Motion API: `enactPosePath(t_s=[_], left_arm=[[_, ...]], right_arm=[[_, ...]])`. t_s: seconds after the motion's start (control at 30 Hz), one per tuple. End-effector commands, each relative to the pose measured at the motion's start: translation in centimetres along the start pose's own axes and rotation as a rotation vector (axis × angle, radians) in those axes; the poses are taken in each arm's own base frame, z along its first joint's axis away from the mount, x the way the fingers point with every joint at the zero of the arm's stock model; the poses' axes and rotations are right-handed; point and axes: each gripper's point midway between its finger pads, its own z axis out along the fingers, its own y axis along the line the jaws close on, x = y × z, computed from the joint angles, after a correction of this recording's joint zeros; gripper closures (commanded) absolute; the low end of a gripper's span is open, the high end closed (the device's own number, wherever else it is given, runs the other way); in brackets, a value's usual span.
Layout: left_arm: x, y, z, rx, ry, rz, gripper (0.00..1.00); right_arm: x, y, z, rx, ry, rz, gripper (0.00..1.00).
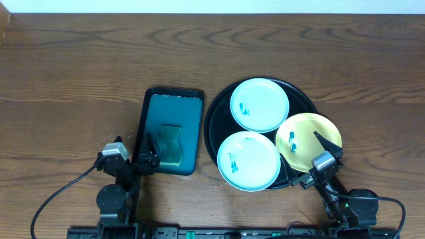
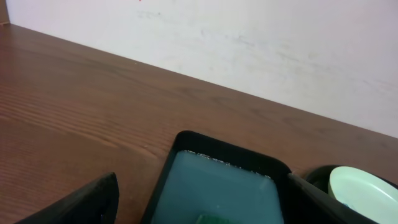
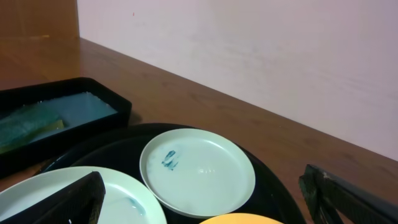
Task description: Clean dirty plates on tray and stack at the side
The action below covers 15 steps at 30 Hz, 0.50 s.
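— Black tray [image 1: 212, 126], right of centre on the table [image 1: 66, 79], carries all three plates [image 1: 259, 105]. What worries you?
— The yellow plate [image 1: 302, 136] overhangs the rim, right under the right pincer [image 1: 307, 158], which gapes wide and holds nothing. A clumsy approach could tip it off. The left pincer [image 1: 151, 154], equally wide and empty, sits at the near end of the teal tray [image 1: 172, 106], by the sponge [image 1: 171, 145].
— Anything unclear?
— Whether the plates overlap or merely touch. The wrist views cut sponge and yellow plate to slivers.
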Motion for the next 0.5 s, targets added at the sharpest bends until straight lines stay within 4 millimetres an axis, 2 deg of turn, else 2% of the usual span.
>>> enactPosePath(t_s=[0.0, 0.27, 0.37, 0.47], left_arm=[[1.4, 0.6, 0.0, -0.025, 0.052, 0.016, 0.16], [1.3, 0.6, 0.0, -0.024, 0.048, 0.015, 0.16], [1.2, -0.7, 0.0, 0.046, 0.049, -0.027, 0.16], [1.0, -1.0, 0.0, 0.065, 0.042, -0.078, 0.16]], right_arm=[[0.2, -0.1, 0.0, 0.004, 0.006, -0.007, 0.01], [0.2, -0.1, 0.0, 0.005, 0.006, -0.007, 0.01], [0.2, -0.1, 0.0, 0.004, 0.005, -0.008, 0.01], [0.1, 0.0, 0.0, 0.0, 0.0, -0.01, 0.01]])
